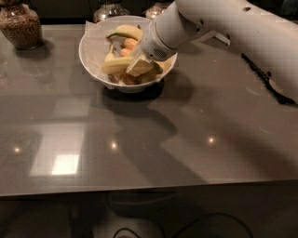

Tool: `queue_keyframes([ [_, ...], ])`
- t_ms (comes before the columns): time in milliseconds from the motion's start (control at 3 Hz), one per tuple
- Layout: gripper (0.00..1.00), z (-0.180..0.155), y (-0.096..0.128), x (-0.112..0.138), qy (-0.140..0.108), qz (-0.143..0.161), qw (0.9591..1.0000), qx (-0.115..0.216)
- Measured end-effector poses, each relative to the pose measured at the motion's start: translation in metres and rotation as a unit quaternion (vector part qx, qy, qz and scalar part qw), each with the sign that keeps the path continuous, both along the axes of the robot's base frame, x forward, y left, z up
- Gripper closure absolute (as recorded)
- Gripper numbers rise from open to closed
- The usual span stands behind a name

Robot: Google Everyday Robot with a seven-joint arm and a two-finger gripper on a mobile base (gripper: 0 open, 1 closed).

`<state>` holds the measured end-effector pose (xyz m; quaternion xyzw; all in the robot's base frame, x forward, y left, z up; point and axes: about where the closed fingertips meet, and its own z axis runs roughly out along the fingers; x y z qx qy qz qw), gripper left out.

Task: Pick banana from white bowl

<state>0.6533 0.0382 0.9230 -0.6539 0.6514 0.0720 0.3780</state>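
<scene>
The white bowl (pixel 91 51) stands at the back of the grey table, lined with white paper. The banana (pixel 115 65), long, nearly straight and pale yellow, lies across the front of the bowl. A more curved banana with a green stem tip (pixel 125 31) and orange fruits (pixel 128 44) lie behind it. My gripper (pixel 139 68) reaches into the bowl from the right, down at the banana's right end. The white arm covers the bowl's right side and hides that end of the banana.
A glass jar with brown contents (pixel 19 25) stands at the back left. Two glass lids or jars (pixel 109 9) stand behind the bowl. A dark strip lies on the table's (pixel 139 153) right side.
</scene>
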Motion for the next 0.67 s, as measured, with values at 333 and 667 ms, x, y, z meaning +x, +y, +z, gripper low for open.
queue_keyframes([
  [333,1.00,0.015,-0.001,0.001,-0.010,-0.003,0.9999,0.013],
  [667,1.00,0.028,-0.008,-0.002,-0.019,-0.007,0.9993,0.032],
])
